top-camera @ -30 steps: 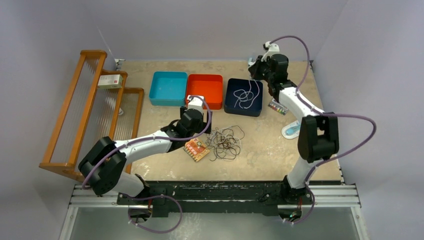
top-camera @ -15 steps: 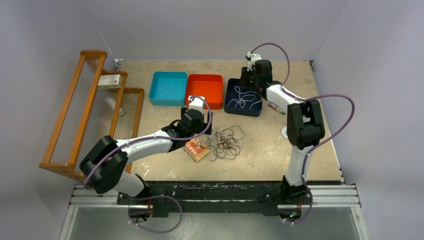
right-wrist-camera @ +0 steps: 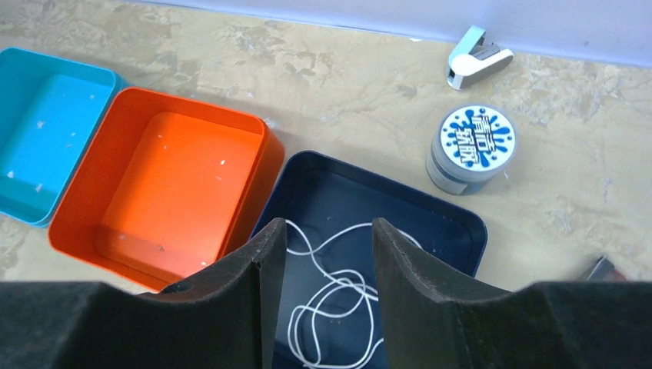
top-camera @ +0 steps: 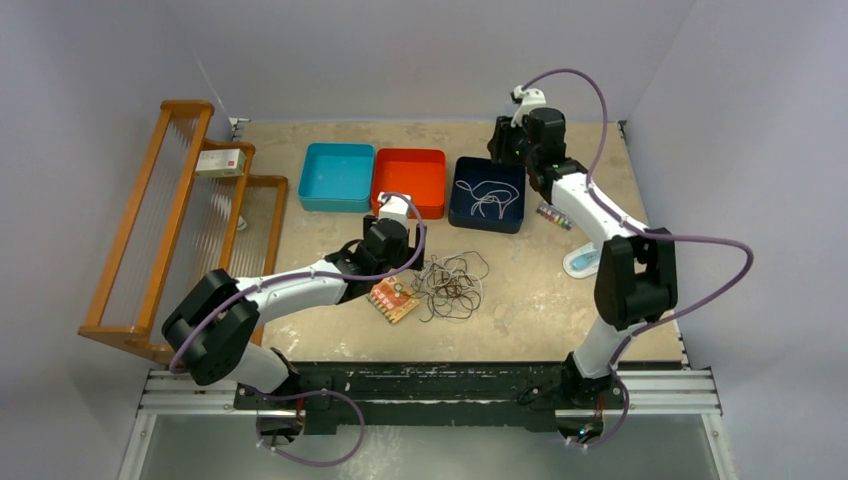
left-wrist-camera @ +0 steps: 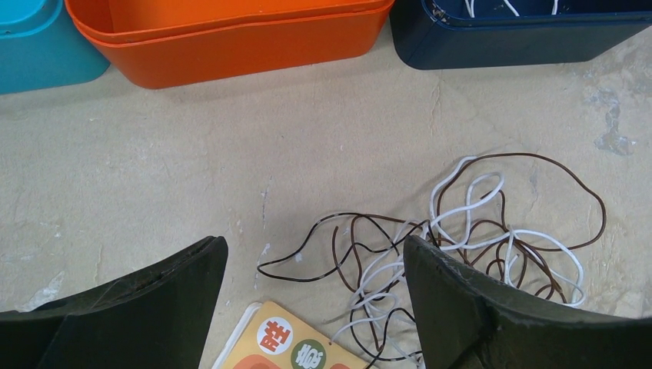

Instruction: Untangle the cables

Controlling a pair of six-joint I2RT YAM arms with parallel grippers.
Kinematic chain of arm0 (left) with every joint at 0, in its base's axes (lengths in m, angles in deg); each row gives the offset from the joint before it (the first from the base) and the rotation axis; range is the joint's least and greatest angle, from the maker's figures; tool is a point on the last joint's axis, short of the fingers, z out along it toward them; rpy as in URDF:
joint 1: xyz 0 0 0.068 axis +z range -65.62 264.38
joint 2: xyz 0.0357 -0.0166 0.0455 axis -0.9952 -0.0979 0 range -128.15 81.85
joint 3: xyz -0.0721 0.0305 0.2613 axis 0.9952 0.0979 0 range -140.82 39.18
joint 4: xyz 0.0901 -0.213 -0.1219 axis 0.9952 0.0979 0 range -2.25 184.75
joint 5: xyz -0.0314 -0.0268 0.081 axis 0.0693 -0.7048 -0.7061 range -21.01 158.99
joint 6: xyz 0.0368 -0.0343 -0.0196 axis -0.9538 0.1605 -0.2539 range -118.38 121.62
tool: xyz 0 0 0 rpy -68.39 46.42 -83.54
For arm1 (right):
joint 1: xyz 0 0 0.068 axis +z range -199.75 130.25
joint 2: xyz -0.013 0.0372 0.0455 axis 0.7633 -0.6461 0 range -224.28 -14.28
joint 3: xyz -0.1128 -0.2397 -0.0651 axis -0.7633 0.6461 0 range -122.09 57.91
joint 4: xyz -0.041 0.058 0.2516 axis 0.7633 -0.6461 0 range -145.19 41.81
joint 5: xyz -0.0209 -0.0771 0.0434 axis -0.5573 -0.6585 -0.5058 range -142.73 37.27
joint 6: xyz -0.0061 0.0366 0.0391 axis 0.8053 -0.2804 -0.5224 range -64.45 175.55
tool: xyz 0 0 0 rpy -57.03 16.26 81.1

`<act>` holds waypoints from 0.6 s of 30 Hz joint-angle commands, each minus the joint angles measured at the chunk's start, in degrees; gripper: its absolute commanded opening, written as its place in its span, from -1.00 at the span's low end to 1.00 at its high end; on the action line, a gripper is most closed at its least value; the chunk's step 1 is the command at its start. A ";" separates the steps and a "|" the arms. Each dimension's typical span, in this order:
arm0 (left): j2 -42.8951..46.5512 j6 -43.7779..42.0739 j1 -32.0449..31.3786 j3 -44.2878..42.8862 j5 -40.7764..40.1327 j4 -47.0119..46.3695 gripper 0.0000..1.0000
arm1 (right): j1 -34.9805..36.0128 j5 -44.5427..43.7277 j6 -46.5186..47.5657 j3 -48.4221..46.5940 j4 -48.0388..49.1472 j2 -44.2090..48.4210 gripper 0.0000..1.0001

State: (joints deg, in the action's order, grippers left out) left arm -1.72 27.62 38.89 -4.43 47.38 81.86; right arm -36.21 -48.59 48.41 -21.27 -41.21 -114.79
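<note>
Top view: tangle of cables point(top-camera: 450, 287) lying mid-table, just beside printed card point(top-camera: 392, 298); one white cable point(top-camera: 487, 197) lying in navy bin point(top-camera: 480, 226); left gripper point(top-camera: 403, 262) hovering just beside tangle, right gripper point(top-camera: 505, 150) hanging above bin.

Left wrist: jaws standing wide, holding nothing; brown and white strands crossing at lower right. Best going for outer white loop, lifting slowly, keeping clear of card.

Right wrist: jaws standing partly apart, empty; cable lying loose below. Best rising straight before crossing to tangle.
</note>
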 commanded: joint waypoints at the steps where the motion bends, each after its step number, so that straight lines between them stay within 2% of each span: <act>1: -0.10 0.32 0.28 -2.56 0.94 -1.41 0.68 | -0.09 -1.31 -3.18 5.04 1.97 5.71 -0.04; 7: -0.22 0.81 0.25 -3.68 3.92 -0.65 0.68 | -0.09 1.33 -5.90 13.68 4.30 13.64 -0.03; 12: -0.99 1.66 0.28 -3.82 8.57 -0.64 0.63 | -0.01 7.20 -8.52 19.05 1.94 17.54 -0.06; 18: -3.18 1.83 0.28 -4.50 11.92 -0.29 0.53 | 0.84 9.21 -9.32 25.73 -1.21 20.30 -0.10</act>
State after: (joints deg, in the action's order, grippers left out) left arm -3.62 28.29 38.89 -6.16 55.62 82.52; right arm -36.02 -42.62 40.85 1.11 -40.75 -96.58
